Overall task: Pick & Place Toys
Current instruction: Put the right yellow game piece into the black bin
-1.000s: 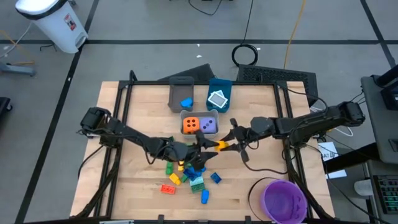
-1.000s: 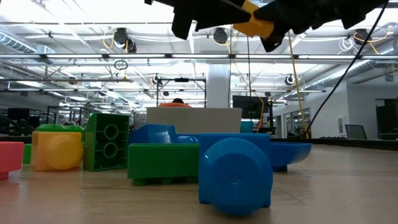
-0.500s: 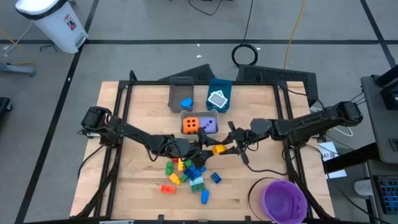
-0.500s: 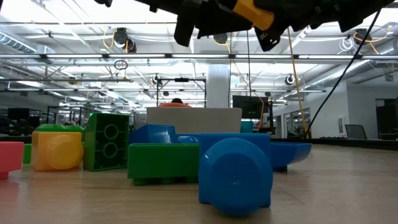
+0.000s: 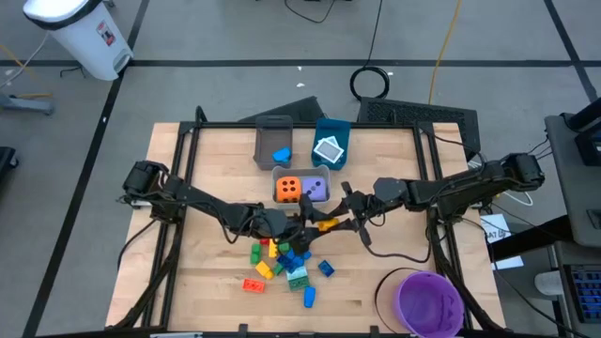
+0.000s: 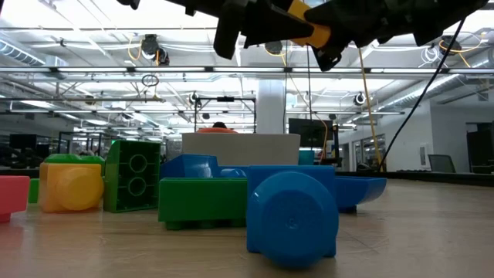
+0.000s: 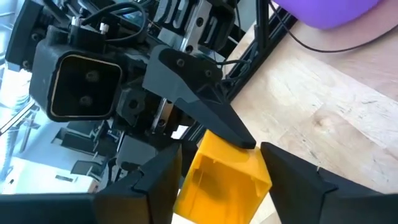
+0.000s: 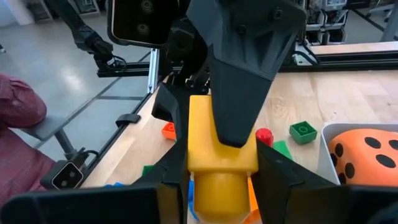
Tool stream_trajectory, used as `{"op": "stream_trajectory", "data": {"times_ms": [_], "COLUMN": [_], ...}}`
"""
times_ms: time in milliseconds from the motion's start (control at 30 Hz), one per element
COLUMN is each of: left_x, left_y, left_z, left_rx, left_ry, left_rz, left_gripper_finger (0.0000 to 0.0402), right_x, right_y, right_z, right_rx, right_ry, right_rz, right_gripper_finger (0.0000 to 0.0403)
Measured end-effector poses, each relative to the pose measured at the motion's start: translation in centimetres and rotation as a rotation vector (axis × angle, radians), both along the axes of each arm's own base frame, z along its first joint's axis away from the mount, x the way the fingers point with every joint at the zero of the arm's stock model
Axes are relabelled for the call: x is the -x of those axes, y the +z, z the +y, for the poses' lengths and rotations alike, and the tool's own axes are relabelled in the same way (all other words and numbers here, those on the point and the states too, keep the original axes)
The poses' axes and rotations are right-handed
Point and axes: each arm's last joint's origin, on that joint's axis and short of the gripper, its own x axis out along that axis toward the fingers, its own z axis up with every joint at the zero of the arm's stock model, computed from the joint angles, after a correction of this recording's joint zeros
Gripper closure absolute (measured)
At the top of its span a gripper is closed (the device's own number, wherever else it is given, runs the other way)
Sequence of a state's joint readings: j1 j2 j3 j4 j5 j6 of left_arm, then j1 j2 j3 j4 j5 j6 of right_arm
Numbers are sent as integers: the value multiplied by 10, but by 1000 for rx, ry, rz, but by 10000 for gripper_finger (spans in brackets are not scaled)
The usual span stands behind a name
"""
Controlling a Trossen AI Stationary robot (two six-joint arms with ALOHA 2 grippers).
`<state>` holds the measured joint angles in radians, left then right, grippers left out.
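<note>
Desk (image 5: pixel 216 150): I see the toy pile (image 5: pixel 286 263) lying near the middle, below the grey tray with the orange die (image 5: pixel 288 189).
Right hand (image 5: pixel 336 221): clamped on the yellow brick (image 5: pixel 328 224), held in the air over the pile.
Left hand (image 5: pixel 302 225): fingers either side of the same brick; over the last second they have narrowed onto it, so I cannot yet call them closed.
Change: both hands have drawn together slightly.
Meaning: I read this as a mid-air handover, with release by the right hand next.
</note>
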<state>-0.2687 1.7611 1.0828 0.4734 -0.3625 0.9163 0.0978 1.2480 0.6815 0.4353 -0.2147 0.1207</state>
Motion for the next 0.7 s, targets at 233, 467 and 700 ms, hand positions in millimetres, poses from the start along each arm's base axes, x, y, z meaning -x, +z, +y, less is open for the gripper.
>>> {"op": "stream_trajectory", "data": {"times_ms": [233, 467, 700], "left_x": [0, 6, 25], "left_y": [-1, 12, 35], "left_z": [0, -3, 26], "left_rx": [-18, -6, 152], "left_ry": [-12, 108, 259], "left_rz": [10, -48, -105], "left_gripper_finger": [260, 264, 267], "right_x": [0, 1, 16], "right_y": [0, 5, 13], "right_z": [0, -1, -1], "right_rx": [-10, 5, 25], "right_ry": [5, -12, 14], "right_rz": [4, -27, -4], "right_gripper_finger": [291, 247, 216]}}
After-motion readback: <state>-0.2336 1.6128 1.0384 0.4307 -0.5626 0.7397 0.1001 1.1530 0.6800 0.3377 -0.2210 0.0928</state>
